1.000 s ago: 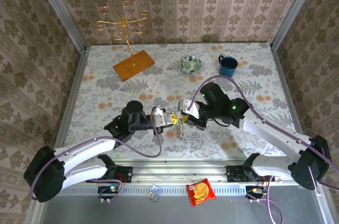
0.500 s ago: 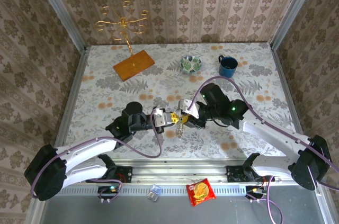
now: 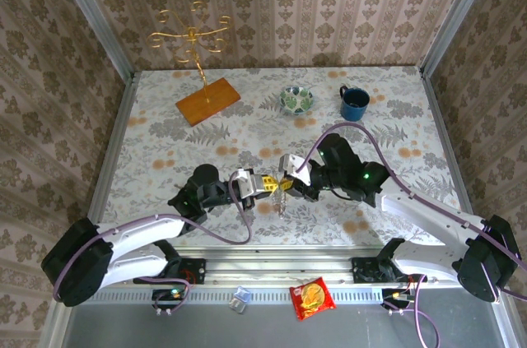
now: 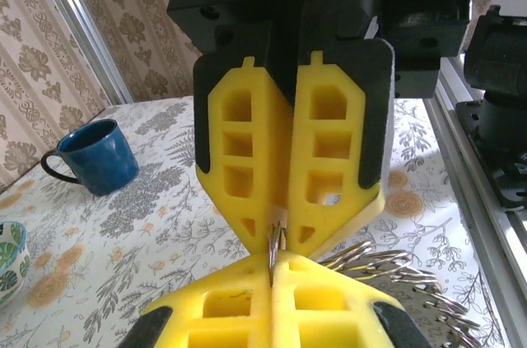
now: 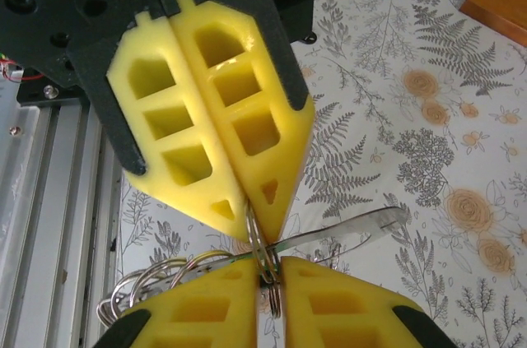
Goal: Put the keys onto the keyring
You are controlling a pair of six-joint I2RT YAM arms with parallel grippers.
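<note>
Foam pads (image 5: 284,150), yellow with square cut-outs, meet tip to tip just below the top view's centre. We see the left gripper (image 3: 267,185) clamped on the thin wire keyring (image 5: 264,251) and the right gripper closing around it. Its flat silver key (image 5: 354,227) lies lengthwise toward the right-wrist frame's right edge, tip slightly raised.
</note>
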